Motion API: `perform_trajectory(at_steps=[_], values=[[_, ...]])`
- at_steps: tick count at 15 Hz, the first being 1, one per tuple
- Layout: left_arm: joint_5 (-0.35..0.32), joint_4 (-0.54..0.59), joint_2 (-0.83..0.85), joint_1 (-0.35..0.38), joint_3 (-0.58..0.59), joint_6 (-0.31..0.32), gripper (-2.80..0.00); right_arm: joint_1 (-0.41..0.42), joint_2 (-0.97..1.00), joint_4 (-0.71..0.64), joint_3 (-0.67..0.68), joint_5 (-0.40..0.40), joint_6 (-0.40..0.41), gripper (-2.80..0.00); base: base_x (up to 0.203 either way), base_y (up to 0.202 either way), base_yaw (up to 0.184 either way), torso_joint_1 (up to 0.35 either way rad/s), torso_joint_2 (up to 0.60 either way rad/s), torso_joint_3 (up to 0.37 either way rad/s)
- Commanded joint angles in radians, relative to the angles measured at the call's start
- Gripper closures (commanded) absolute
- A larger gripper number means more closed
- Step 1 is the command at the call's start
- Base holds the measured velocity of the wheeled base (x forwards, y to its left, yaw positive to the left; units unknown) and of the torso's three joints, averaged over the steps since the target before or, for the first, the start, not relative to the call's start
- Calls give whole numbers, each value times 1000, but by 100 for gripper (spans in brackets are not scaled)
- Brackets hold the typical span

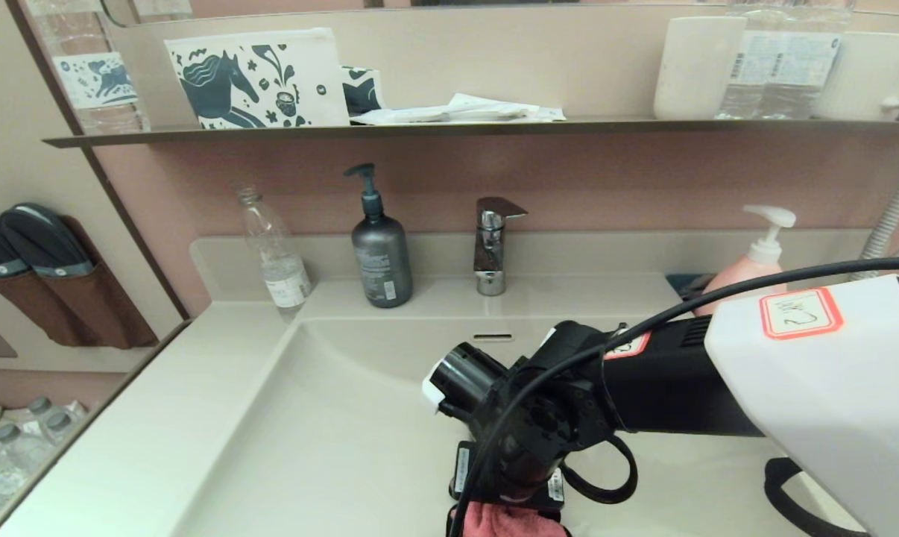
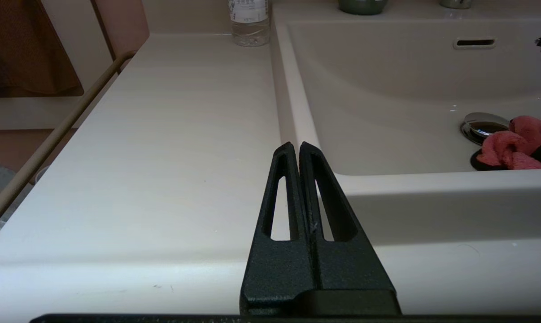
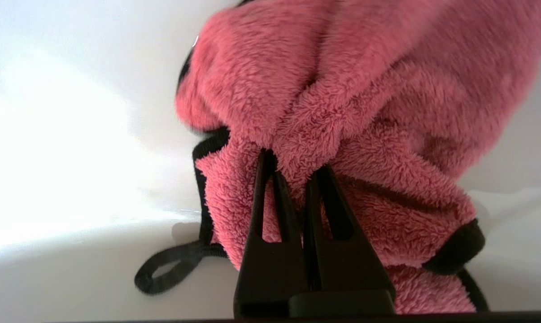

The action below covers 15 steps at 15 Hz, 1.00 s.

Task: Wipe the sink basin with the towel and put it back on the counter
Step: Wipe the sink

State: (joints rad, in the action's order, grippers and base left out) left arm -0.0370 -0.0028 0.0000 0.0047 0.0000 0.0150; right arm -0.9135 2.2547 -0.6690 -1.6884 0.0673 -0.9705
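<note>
The right gripper has its jaws clenched on a bunched fold of the towel, which is pressed down on the floor of the sink basin just beside the chrome drain plug, so the wiping looks to be under way. The return of the cloth to the worktop is not yet done; the left gripper hangs idle above that worktop at the basin's edge, jaws pressed together on nothing

We saw the fluffy pink towel bunched up in the cream sink basin, beside the shiny drain plug.
</note>
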Motion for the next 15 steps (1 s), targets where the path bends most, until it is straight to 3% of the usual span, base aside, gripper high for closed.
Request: perform_trajectory(at_steps=[1,6,10,15], values=[[0,0,2,1,0,0,0,-8,48,-3,-63,-17,-2,0,0,0,0,0,0,0],[0,0,2,1,0,0,0,-34,98,1,-185,-44,41,0,0,0,0,0,0,0],[0,0,2,0,0,0,0,-54,99,104,-203,-36,92,0,0,0,0,0,0,0],[0,0,2,1,0,0,0,-70,133,223,-203,122,176,0,0,0,0,0,0,0]])
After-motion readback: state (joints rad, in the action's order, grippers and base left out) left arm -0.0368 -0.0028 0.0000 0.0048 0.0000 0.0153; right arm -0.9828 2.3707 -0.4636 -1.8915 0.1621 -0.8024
